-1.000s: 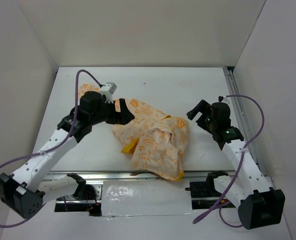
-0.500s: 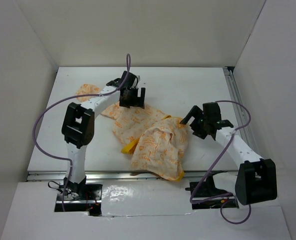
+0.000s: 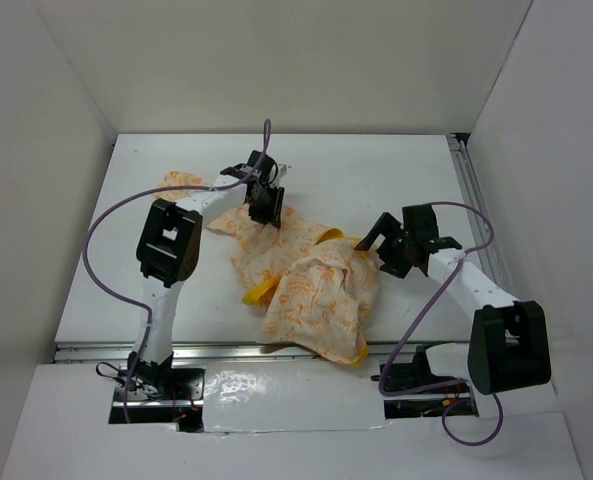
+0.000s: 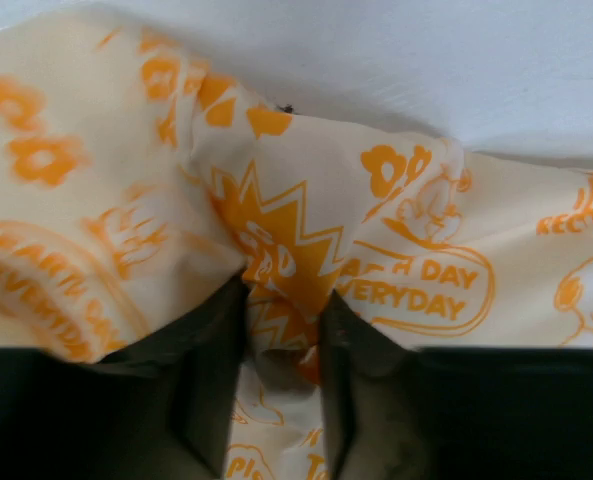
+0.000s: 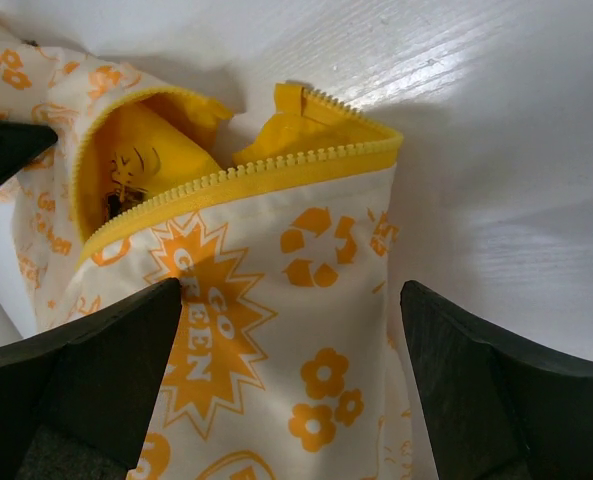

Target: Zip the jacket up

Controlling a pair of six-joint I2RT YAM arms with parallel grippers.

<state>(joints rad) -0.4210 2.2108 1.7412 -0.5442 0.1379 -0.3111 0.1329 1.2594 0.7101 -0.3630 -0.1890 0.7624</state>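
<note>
The jacket (image 3: 316,290) lies in a crumpled heap in the middle of the table (image 3: 376,170), open, not zipped. The left gripper (image 4: 281,300) is down on the far left part of the jacket. Its jaws are close together, with a small fold of cloth pinched between them. The right gripper (image 5: 291,290) is at the right edge of the heap. Its jaws are wide apart, one on each side of a corner of the jacket, and they hold nothing. The yellow zipper (image 5: 276,165) runs along that corner, and you can see its little teeth. The jacket looks very light, thin and floppy. It will bend, bunch up and slide on the smooth table when pulled. It will not break, but a big tug could drag the whole heap along. A good place to grab is the cloth right beside the zipper, near its bottom end, so both sides can be laid flat and lined up. I cannot see the zipper pull in any view. It is small, so it will need a tight pinch.
</note>
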